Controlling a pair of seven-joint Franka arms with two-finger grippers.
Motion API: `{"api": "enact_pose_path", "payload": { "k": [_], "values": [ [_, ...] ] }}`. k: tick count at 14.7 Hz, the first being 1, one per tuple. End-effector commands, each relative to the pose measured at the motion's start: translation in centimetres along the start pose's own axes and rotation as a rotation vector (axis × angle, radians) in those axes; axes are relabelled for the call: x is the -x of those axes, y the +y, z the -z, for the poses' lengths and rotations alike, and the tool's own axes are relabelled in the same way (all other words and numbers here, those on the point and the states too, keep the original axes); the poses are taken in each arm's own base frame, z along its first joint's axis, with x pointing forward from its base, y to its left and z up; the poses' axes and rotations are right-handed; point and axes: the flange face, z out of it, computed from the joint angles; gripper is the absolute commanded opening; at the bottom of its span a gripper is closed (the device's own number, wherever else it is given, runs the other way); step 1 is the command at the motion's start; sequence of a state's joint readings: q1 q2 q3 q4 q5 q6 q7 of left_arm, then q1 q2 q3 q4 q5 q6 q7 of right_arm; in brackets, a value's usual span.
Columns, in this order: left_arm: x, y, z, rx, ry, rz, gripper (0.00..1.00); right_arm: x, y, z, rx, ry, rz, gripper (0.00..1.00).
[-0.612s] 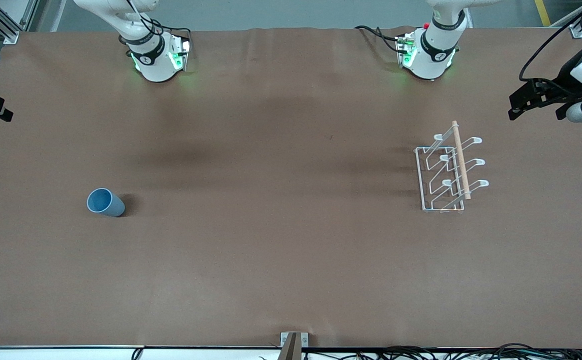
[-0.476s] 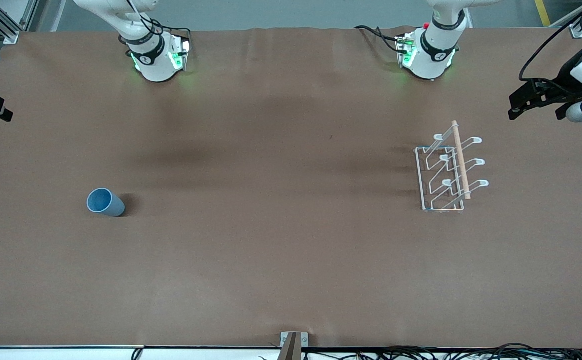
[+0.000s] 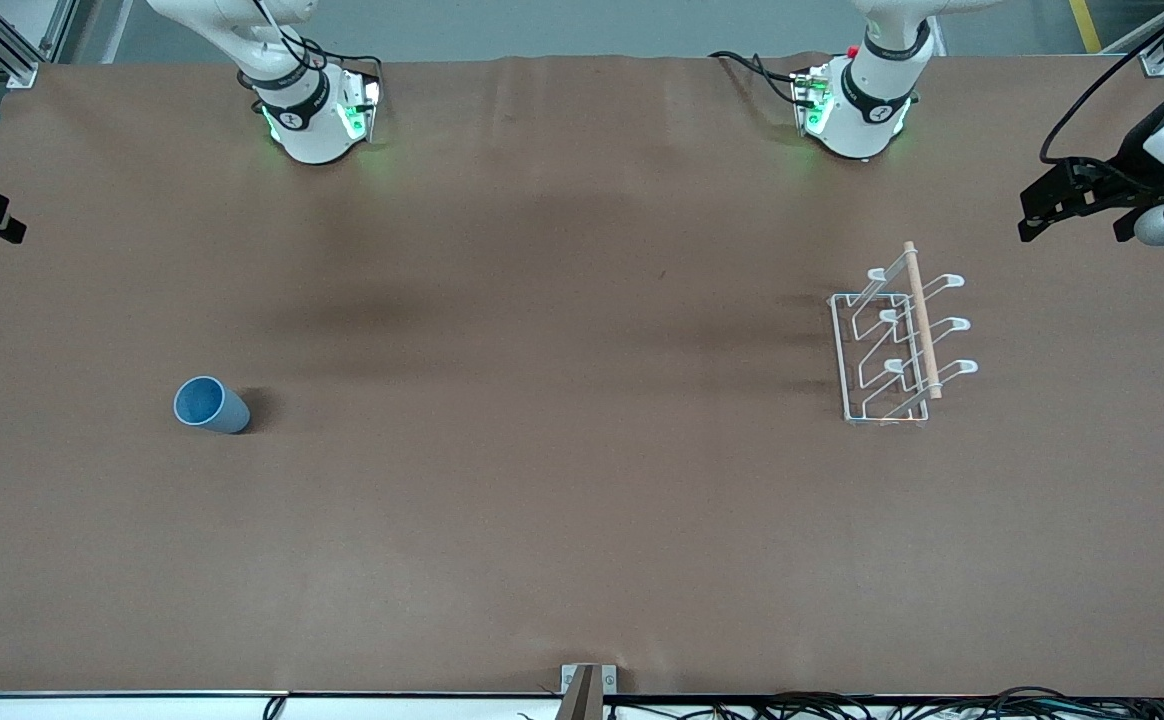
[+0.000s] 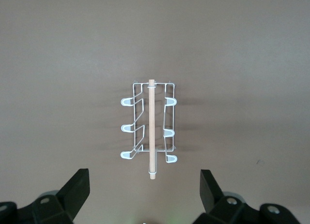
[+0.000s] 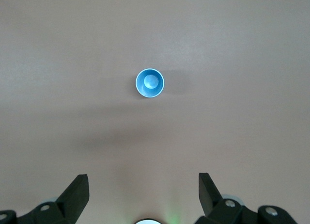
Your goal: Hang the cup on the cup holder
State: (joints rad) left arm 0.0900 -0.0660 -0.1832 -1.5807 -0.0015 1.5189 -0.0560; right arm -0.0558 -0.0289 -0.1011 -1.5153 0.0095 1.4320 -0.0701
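The cup [image 3: 209,405] stands upright, mouth up, toward the right arm's end of the table [image 3: 542,480]; the right gripper [image 5: 144,195] hangs spread wide above it. The cup holder [image 3: 897,345] sits toward the left arm's end, beneath the wide-spread left gripper [image 4: 145,195]; the front and wrist views show the fingers.

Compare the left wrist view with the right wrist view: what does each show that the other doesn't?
Only the left wrist view shows the holder, seen from above, between the left pincer fingers, spread wide. Only the right wrist view shows the cup, upright, mouth up, with the right pincer open above it. Both share the bare brown table.
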Motion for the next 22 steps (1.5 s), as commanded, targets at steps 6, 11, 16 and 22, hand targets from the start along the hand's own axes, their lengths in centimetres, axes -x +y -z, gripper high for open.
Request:
{"api": "enact_pose_path", "payload": {
  "k": [6, 11, 16, 22],
  "values": [
    [-0.2, 0.1, 0.6, 0.002, 0.002, -0.083, 1.0, -0.5, 0.8, -0.5, 0.002, -0.008, -0.007, 1.0],
    [0.1, 0.0, 0.6, 0.006, -0.018, -0.082, 1.0, -5.9, 2.0, -8.6, 0.015, 0.02, 0.02, 1.0],
    [0.3, 0.0, 0.9, 0.007, -0.024, -0.08, 1.0, -9.4, 2.9, -21.5, 0.025, -0.009, 0.059, 1.0],
    [0.2, 0.0, 0.8, 0.009, -0.026, -0.082, 1.0, -8.6, 2.8, -35.0, 0.047, 0.075, 0.092, 1.0]
  ]
}}
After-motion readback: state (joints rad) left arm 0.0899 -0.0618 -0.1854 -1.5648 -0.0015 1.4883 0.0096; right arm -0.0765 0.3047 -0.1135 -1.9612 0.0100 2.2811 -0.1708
